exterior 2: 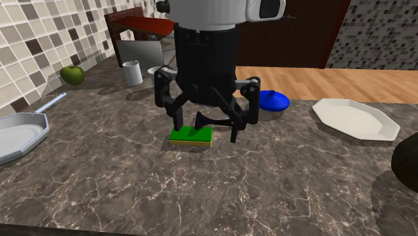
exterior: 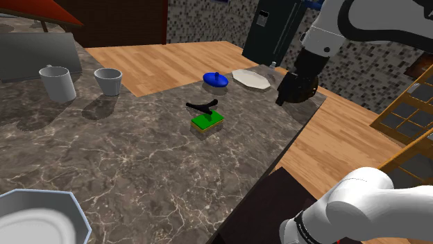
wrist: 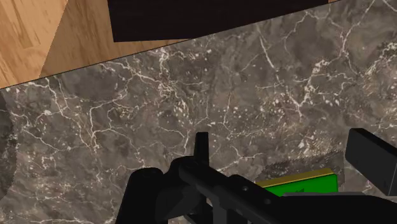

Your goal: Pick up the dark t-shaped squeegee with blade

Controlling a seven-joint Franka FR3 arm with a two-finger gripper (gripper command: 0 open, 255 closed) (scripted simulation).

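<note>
The dark T-shaped squeegee (exterior: pixel 202 106) lies on the marble counter (exterior: pixel 125 159), touching the far side of a green sponge (exterior: pixel 207 122). My black gripper (exterior: pixel 281 99) hangs open above the counter's edge, off to the shoulder view's right of the squeegee and well apart from it. In the second exterior view the open gripper (exterior 2: pixel 206 129) stands in front of the squeegee (exterior 2: pixel 213 121) and the sponge (exterior 2: pixel 191 135), which show between its fingers. The wrist view has the gripper (wrist: pixel 286 153) over bare marble, with the sponge (wrist: pixel 299 184) showing low between the fingers.
A blue lid (exterior: pixel 216 79) and a white plate (exterior: pixel 250 79) lie beyond the squeegee. Two white cups (exterior: pixel 58 83) (exterior: pixel 107 80) stand at the shoulder view's left. A white dish (exterior: pixel 41 218) sits at the near left. The counter drops to wooden floor (exterior: pixel 340 138) on the right.
</note>
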